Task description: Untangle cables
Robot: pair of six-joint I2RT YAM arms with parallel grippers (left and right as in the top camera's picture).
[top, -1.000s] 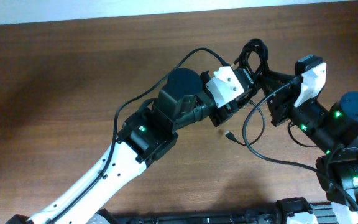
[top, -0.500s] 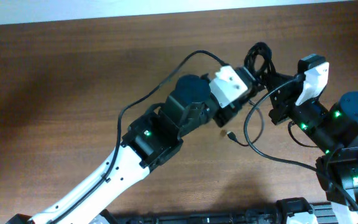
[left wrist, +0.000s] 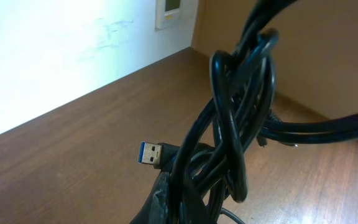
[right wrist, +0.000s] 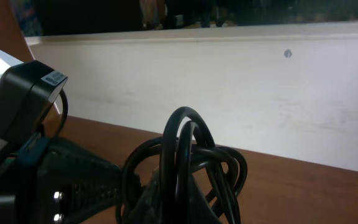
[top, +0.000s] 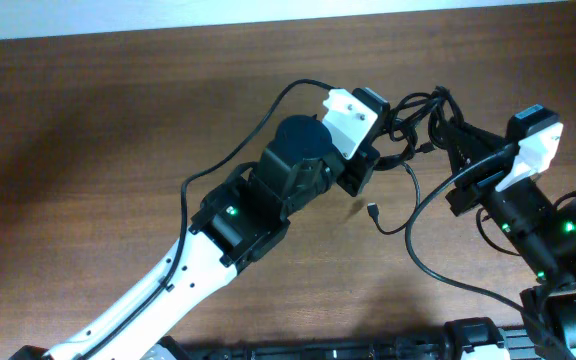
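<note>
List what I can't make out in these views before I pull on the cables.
- Left tool grip: overhead, its white housing covers the fingers; left wrist, the cables cover the fingertips.
- Right tool grip: right wrist, dark, cut off at the bottom edge.
- Knot's crossings: too small overhead; strands overlap in both wrist views.
- Small plug strand: far end runs up into the cable bundle, overhead.

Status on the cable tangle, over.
Left gripper, right gripper both shut on knotted black cable bundle. Knot not undone. One loose plug end hanging above brown wooden table.
</note>
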